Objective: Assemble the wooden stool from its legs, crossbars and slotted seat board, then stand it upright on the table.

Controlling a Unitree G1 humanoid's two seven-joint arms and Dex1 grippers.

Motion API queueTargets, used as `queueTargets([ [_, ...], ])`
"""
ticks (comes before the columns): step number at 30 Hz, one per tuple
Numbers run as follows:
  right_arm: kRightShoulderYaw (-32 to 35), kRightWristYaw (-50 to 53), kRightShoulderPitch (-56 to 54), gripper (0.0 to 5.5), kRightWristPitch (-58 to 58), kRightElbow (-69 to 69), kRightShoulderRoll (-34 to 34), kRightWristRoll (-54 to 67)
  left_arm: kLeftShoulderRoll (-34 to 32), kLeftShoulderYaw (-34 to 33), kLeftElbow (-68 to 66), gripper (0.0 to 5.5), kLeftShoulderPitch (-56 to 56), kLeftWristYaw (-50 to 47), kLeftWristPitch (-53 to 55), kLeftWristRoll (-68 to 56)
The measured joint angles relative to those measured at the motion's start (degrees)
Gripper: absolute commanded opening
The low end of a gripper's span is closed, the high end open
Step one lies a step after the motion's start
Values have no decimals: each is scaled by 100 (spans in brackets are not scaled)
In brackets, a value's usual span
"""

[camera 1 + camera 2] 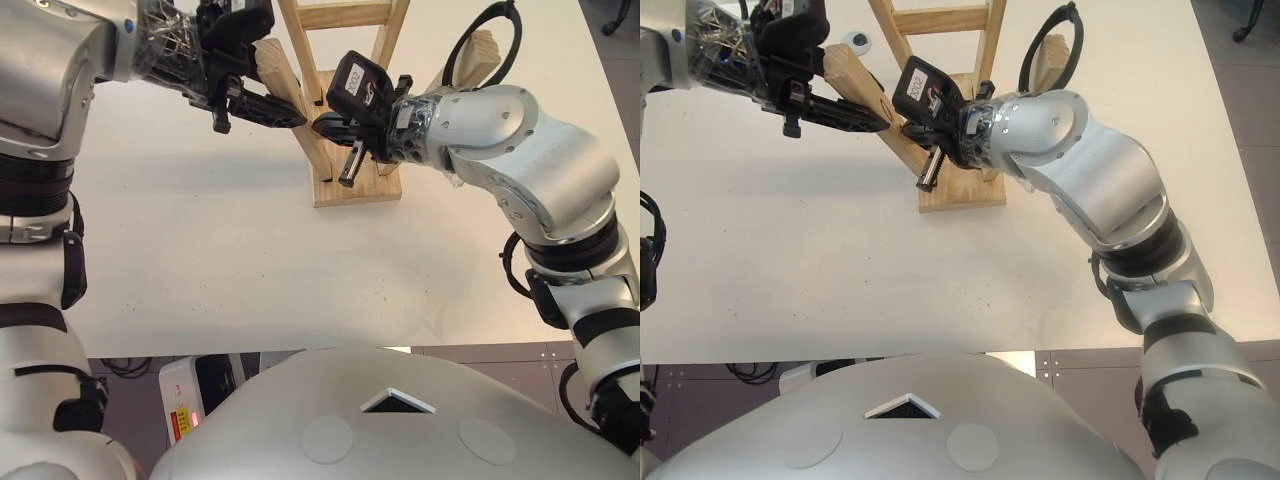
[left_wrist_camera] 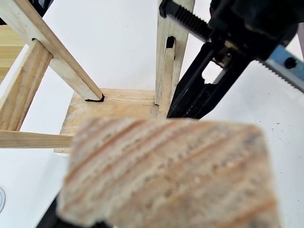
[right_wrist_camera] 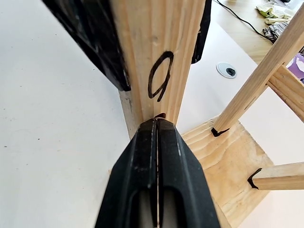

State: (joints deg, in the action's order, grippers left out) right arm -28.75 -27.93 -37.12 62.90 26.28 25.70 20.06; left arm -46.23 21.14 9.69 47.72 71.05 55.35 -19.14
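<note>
The wooden stool's (image 1: 345, 110) leaning leg (image 1: 270, 60), clamped in the left gripper (image 1: 285, 110) and touched by the right gripper's (image 1: 322, 126) shut, empty tips, awaits squaring into the upturned seat board (image 1: 355, 190) at upper centre of the table (image 1: 200, 250), where four legs and two crossbars (image 1: 345, 14) can be counted.
</note>
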Motion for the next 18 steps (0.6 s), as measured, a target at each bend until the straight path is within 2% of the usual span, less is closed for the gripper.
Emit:
queueTargets([
  [9,546,15,120,0,158,-330,-324,94,155,58,57,201,27,-253,8,13],
  [12,1928,583,43,0,626,-688,-1447,674,161,165,55,201,179,-280,38,66],
  [15,4097,1357,-1183,0,923,-1293,-2484,2197,169,140,21,201,267,-229,-82,52],
  [18,5823,2338,-2474,0,952,-2127,-2481,3326,177,203,-123,201,250,-227,-125,59],
])
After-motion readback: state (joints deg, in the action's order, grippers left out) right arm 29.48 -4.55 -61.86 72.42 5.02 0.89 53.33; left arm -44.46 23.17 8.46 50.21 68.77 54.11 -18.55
